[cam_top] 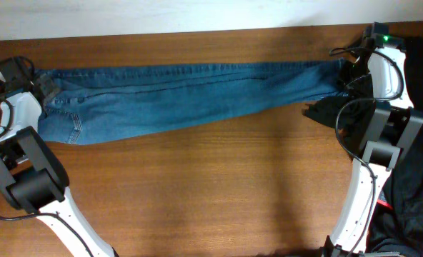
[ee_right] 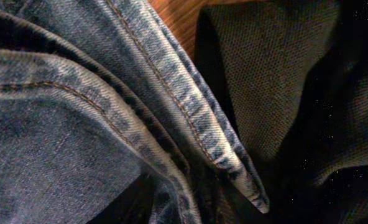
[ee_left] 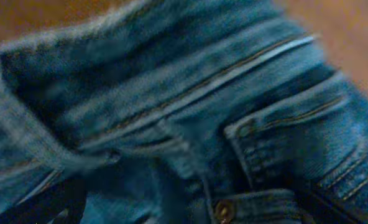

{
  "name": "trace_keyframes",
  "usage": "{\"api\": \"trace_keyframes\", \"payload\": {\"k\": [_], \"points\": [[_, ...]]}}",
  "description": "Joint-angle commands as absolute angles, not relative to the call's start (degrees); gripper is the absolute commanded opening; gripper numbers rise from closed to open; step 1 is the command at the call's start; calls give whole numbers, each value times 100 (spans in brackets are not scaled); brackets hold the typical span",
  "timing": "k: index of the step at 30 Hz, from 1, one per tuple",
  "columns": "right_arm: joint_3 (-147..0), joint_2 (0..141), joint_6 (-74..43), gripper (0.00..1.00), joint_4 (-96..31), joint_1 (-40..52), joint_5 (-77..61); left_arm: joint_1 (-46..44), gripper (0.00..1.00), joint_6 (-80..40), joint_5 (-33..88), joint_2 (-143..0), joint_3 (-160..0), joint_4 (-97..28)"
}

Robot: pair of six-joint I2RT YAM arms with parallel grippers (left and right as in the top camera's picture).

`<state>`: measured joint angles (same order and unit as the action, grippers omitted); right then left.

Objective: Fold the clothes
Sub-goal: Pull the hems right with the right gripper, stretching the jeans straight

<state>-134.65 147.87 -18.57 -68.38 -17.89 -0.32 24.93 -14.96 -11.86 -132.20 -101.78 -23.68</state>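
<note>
The blue denim jeans (cam_top: 183,96) lie stretched lengthwise across the far part of the wooden table, waist at the left and leg hems at the right. My left gripper (cam_top: 46,89) is at the waist end. The left wrist view is filled with the waistband, a pocket and a brass rivet (ee_left: 223,210), and my open fingers show at the bottom corners. My right gripper (cam_top: 346,75) is at the hem end. The right wrist view shows the stitched leg hems (ee_right: 190,118) bunched at the jaws. The left gripper is wide open and the right one partly open at the denim.
A dark cloth (cam_top: 324,111) lies on the table just below the hem end and also shows in the right wrist view (ee_right: 265,81). More black fabric (cam_top: 420,178) hangs along the right edge. The wooden table (cam_top: 211,193) extends toward the front.
</note>
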Motion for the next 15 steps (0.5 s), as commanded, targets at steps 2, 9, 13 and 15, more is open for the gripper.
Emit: {"api": "trace_keyframes", "payload": {"k": [2, 9, 13, 15], "points": [[-13404, 14787, -1831, 45, -6842, -1837, 174, 2746, 99, -1319, -1632, -13559, -10204, -2777], [-13404, 14787, -1828, 59, -6541, -1837, 172, 3048, 99, -1326, -1581, -13570, -10204, -3267], [-13404, 14787, -1680, 68, -6241, -1839, 169, 3098, 99, -1363, -1256, -13570, -10204, -3404], [-13404, 14787, -1577, 71, -6136, -1839, 169, 3092, 99, -1363, -1131, -13570, -10204, -3424]]}}
